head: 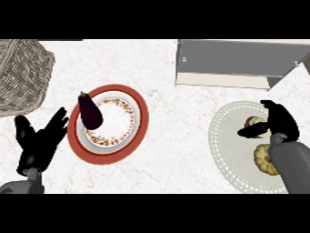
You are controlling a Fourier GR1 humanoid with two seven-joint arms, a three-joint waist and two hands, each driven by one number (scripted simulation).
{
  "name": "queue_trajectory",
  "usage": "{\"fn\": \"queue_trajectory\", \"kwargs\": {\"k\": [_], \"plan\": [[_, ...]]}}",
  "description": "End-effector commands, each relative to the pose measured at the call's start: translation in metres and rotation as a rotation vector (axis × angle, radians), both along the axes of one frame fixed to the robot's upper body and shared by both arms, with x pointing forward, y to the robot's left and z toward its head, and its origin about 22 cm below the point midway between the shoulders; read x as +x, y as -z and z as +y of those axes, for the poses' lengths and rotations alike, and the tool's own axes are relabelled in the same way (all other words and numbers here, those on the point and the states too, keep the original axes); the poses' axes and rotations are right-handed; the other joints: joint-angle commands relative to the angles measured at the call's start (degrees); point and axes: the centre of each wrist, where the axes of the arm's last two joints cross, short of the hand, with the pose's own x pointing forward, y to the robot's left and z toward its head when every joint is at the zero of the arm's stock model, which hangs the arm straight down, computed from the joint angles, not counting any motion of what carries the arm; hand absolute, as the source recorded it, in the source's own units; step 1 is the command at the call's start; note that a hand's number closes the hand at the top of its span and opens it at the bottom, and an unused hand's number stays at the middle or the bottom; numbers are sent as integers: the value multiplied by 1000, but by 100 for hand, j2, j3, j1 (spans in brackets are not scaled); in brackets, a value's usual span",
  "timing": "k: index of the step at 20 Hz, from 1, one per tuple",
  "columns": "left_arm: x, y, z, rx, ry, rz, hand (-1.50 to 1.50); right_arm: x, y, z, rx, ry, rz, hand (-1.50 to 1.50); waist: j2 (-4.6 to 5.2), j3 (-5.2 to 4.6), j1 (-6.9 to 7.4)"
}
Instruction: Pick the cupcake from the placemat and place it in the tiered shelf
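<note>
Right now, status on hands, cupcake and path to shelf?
Left hand open, resting lower left. Right hand curled round cupcake, on placemat. Tiered shelf beyond placemat, no object between.

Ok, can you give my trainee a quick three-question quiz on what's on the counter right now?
1. True or false: the eggplant lies on the placemat.
2. What does the right robot hand curl round? A) the eggplant B) the cupcake
3. Fill in: the wicker basket sits at the view's upper ____.
Key: 1 false, it lies on the plate; 2 B; 3 left.
</note>
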Motion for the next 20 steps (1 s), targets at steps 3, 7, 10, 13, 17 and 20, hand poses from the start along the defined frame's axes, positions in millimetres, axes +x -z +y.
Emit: {"fn": "queue_trajectory", "kwargs": {"k": [3, 7, 10, 13, 17, 20], "plan": [[1, 21, -15, -18, 0, 23, 0, 4, 6, 16, 15, -197, 80, 150, 26, -6, -22], [-16, 23, -9, -7, 11, 23, 0, 6, 29, 18, 33, -184, 15, 150, 30, -4, 19], [4, -1, 0, -9, -11, 32, 0, 5, 10, 28, 30, -213, -67, 150, 20, -5, -18], [-3, 9, 4, -17, -12, 17, 0, 1, -5, 84, 78, -419, -118, 150, 13, -10, -5], [7, 4, -8, -5, 12, 18, 0, -7, -12, 169, 106, -822, -84, 150, 32, -10, 123], [4, 7, -14, -3, -17, 31, 0, -12, -52, 199, 118, -850, -230, 150, -4, -8, -25]]}}
